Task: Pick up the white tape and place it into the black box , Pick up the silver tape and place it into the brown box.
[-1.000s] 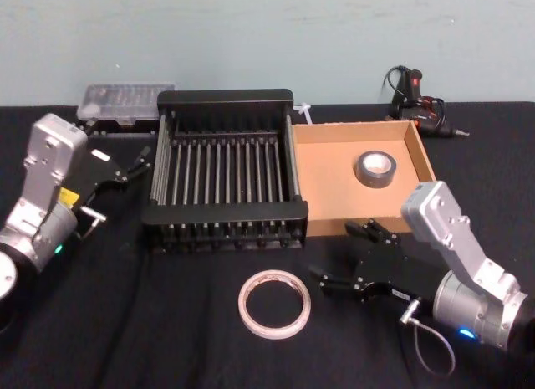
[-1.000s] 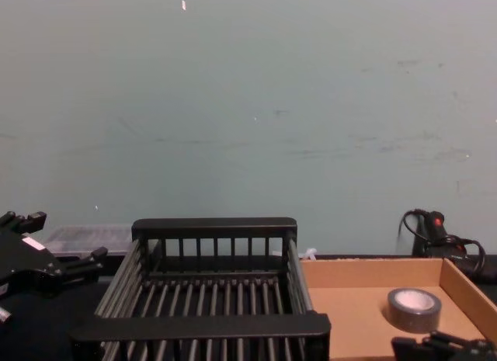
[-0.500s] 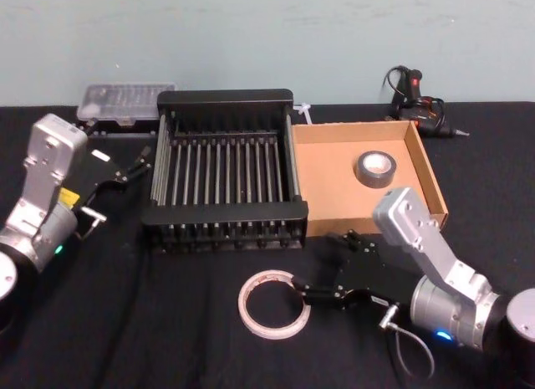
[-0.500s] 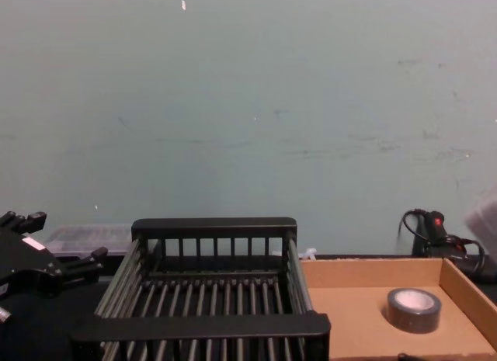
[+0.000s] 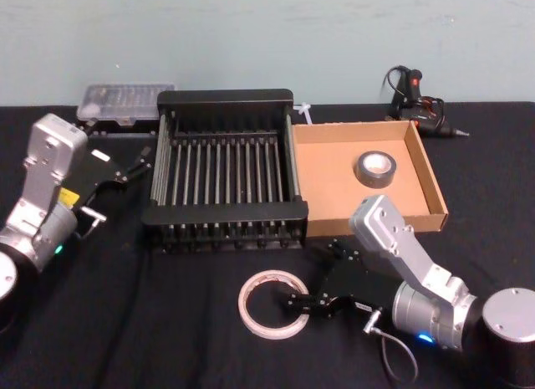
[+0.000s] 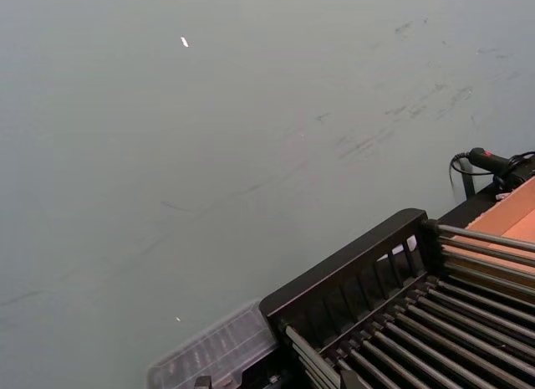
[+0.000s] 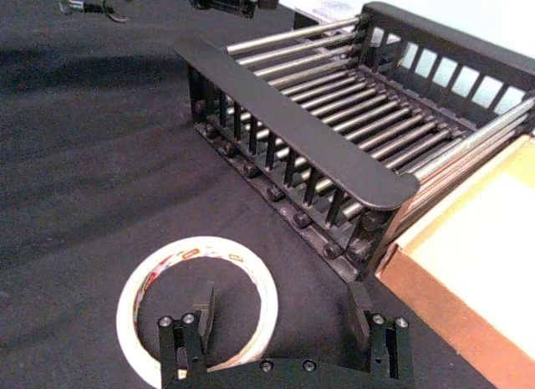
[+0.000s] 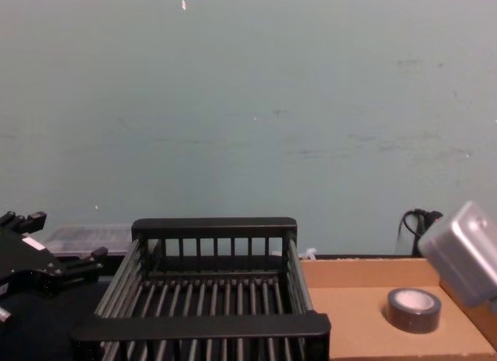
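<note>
No legible text anywhere; red-orange print inside white tape (image 7: 197,305) too small to make out.

The black cloth (image 5: 167,322) lies bare in front of the black box (image 5: 224,212); the white tape (image 5: 269,304) sits there, with the right gripper (image 5: 316,299) spread across its near-right rim; the black box stands just behind, its thick front rim a barrier; the brown box (image 5: 322,188) adjoins it, with the silver tape (image 5: 376,168) inside; the left gripper (image 5: 125,167) hovers beside the black box's left wall.
</note>
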{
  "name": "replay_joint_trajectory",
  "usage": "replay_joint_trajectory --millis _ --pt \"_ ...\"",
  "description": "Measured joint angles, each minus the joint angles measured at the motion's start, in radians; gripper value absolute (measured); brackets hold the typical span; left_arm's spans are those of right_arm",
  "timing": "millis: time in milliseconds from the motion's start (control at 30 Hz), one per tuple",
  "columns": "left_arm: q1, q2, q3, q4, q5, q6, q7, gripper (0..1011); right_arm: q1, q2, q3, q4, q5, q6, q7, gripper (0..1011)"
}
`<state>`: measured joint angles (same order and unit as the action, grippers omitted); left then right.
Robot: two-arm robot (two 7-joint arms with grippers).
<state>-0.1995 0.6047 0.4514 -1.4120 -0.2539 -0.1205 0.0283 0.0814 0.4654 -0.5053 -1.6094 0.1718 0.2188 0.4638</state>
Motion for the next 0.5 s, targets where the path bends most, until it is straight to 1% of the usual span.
replay_joint_trajectory --millis 300,500 --pt "0.0 0.0 0.0 0.0 0.0 0.0 0.0 1001 0.026 -0.026 -0.019 0.044 -0.019 0.001 0.0 1003" --pt "0.0 0.0 0.0 0.0 0.0 0.0 0.0 1001 0.034 -0.034 -0.025 0.056 -0.031 0.001 -0.001 1002"
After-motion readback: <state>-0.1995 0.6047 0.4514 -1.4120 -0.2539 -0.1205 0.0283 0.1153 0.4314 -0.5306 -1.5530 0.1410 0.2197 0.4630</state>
